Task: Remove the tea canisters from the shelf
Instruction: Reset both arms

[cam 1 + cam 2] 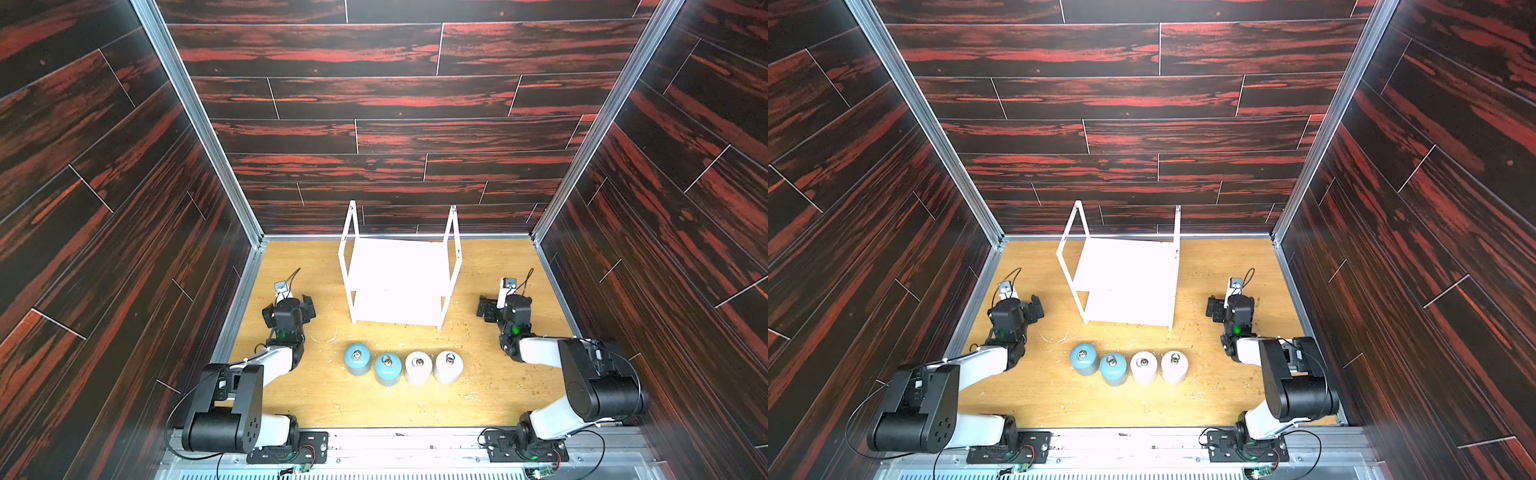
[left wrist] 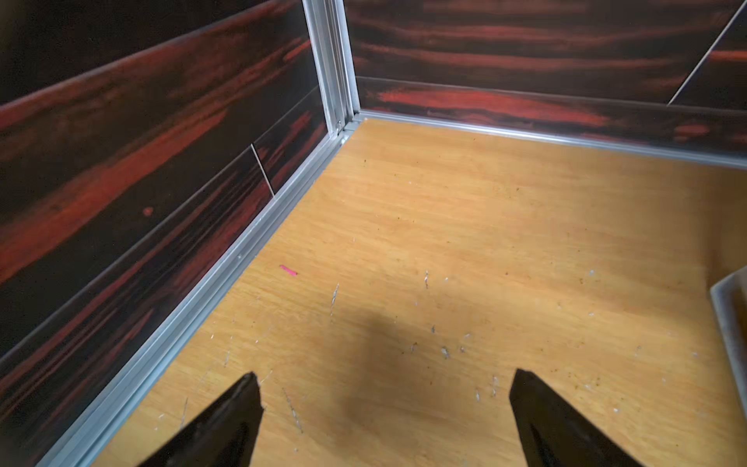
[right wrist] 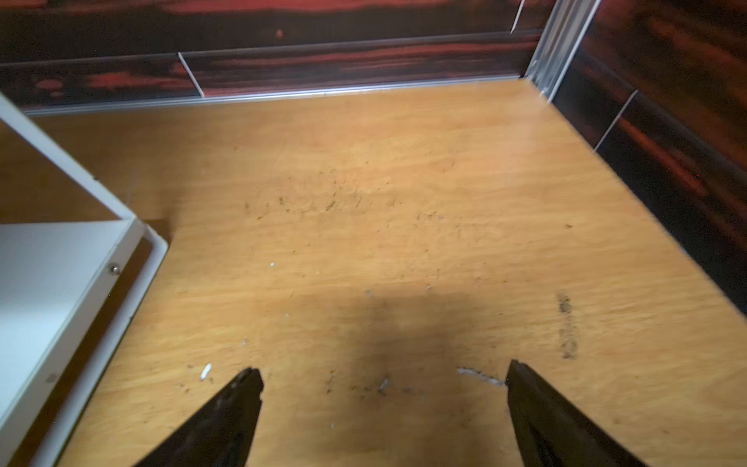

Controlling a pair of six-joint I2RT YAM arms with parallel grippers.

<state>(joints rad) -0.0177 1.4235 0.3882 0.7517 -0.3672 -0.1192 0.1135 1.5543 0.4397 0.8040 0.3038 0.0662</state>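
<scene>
all four tea canisters are off the shelf (image 1: pixel 399 266). in both top views they stand upright in a row on the table (image 1: pixel 490 386), in front of the shelf and apart from it: outer blue canister (image 1: pixel 357 359), inner blue canister (image 1: pixel 388 369), inner white canister (image 1: pixel 418 368), outer white canister (image 1: pixel 449 366). they're packed close and i can't tell if neighbours touch. ring pulls sit on top. both shelf boards look bare from above, and the right wrist view shows only a bare corner of the lower board (image 3: pixel 48 275).

the left gripper (image 2: pixel 384 388) has its jaws spread wide with nothing between them, only bare wood with crumbs below. it sits on my left side of the shelf, well apart from the row. the right gripper (image 3: pixel 384 380) is the same: jaws wide, holding nothing, beside the shelf's right side.

my judgement is that the removal step is done and the task is at its end. the next move calls for no grasp. i'd just keep both arms clear of the row so nothing tips, and park them.
</scene>
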